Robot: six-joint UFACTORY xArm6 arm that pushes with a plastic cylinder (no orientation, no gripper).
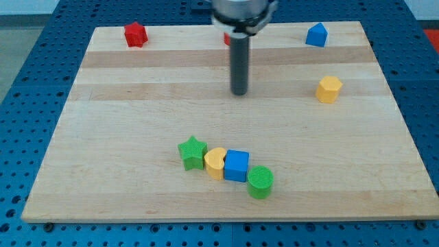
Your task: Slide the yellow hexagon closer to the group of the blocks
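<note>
Wooden board (pixel 137 103), wide bare stretch through the middle. Yellow hexagon (pixel 329 89) sits near the right edge, upper half, open wood on all sides. Group near the bottom edge, centre: green star (pixel 193 151), yellow heart (pixel 215 163), blue cube (pixel 236 165), green cylinder (pixel 260 182), touching in a row. Red star (pixel 136 34) at top-left corner, blue block (pixel 316 34) towards top-right. Rod upright; no jaws, just my tip (pixel 239 93), well left of the hexagon, level with it.

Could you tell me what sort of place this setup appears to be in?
Probably a robotics lab bench: a wooden board on a blue perforated table, with small coloured blocks such as the yellow hexagon and my tip above.
</note>
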